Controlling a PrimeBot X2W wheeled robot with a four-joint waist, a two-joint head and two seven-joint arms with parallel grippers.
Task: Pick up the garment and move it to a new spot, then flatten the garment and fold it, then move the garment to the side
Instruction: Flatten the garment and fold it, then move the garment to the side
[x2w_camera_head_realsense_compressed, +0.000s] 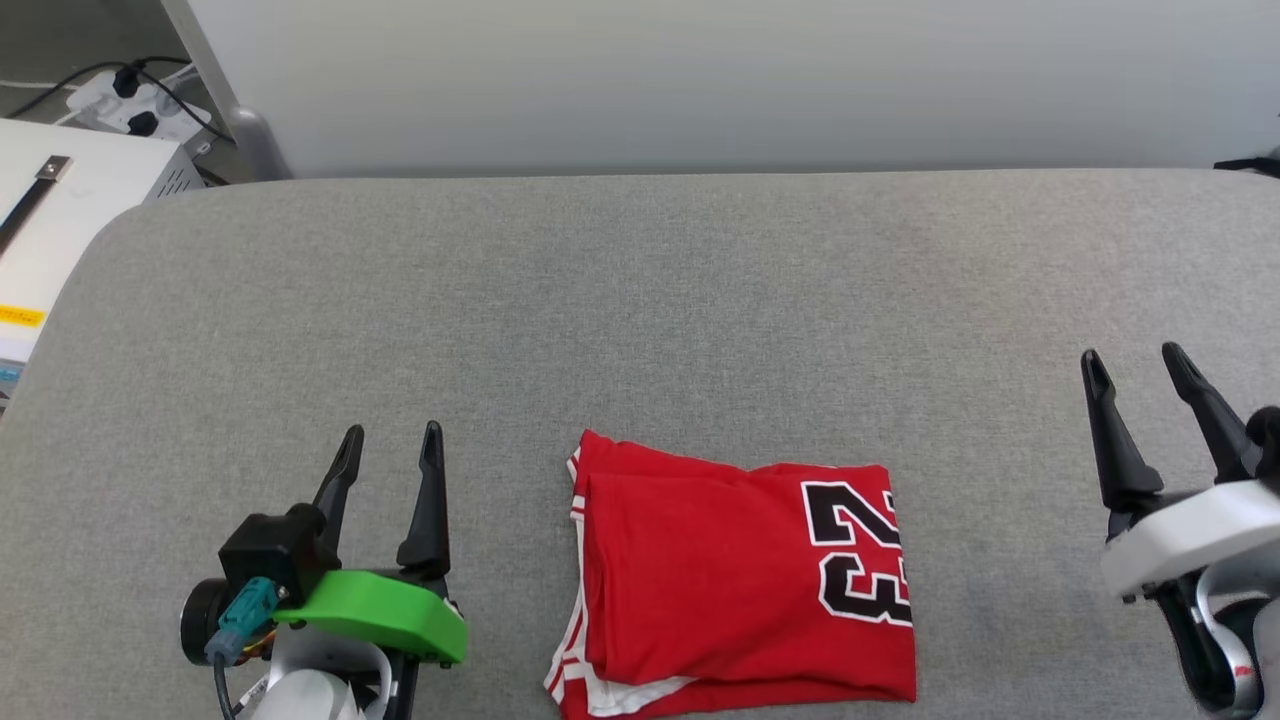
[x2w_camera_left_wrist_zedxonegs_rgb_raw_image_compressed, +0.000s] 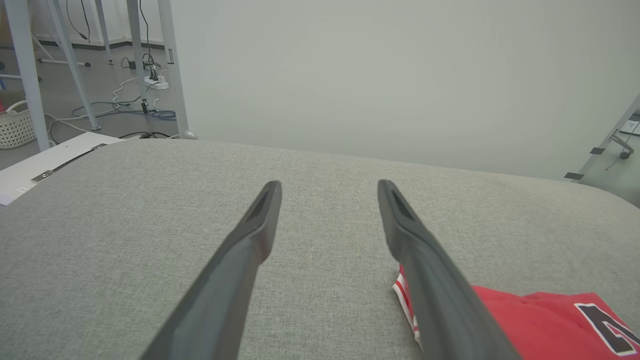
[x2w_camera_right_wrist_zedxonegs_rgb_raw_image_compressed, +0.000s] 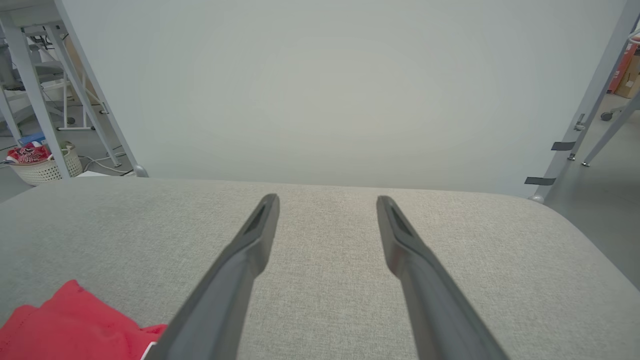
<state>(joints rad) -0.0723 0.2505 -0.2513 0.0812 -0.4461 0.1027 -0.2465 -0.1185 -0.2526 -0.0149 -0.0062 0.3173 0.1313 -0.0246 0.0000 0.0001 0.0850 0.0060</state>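
The red garment (x2w_camera_head_realsense_compressed: 735, 580) lies folded into a rough rectangle near the front edge of the grey table, a black-and-white "23" on its right part and white-striped trim along its left edge. My left gripper (x2w_camera_head_realsense_compressed: 392, 445) stands open to the garment's left, apart from it, holding nothing. My right gripper (x2w_camera_head_realsense_compressed: 1132, 362) stands open far to the garment's right, also empty. In the left wrist view the garment (x2w_camera_left_wrist_zedxonegs_rgb_raw_image_compressed: 545, 320) shows at the lower right beside the open gripper (x2w_camera_left_wrist_zedxonegs_rgb_raw_image_compressed: 327, 187). In the right wrist view a corner of the garment (x2w_camera_right_wrist_zedxonegs_rgb_raw_image_compressed: 70, 325) shows at the lower left of the open gripper (x2w_camera_right_wrist_zedxonegs_rgb_raw_image_compressed: 327, 200).
The grey fabric table (x2w_camera_head_realsense_compressed: 640, 300) spreads wide behind and around the garment. A white box (x2w_camera_head_realsense_compressed: 60, 210) stands off the table's left corner, with cables and a power strip (x2w_camera_head_realsense_compressed: 130, 100) on the floor. A pale wall panel (x2w_camera_head_realsense_compressed: 700, 80) rises behind the far edge. A basket (x2w_camera_right_wrist_zedxonegs_rgb_raw_image_compressed: 42, 165) sits on the floor.
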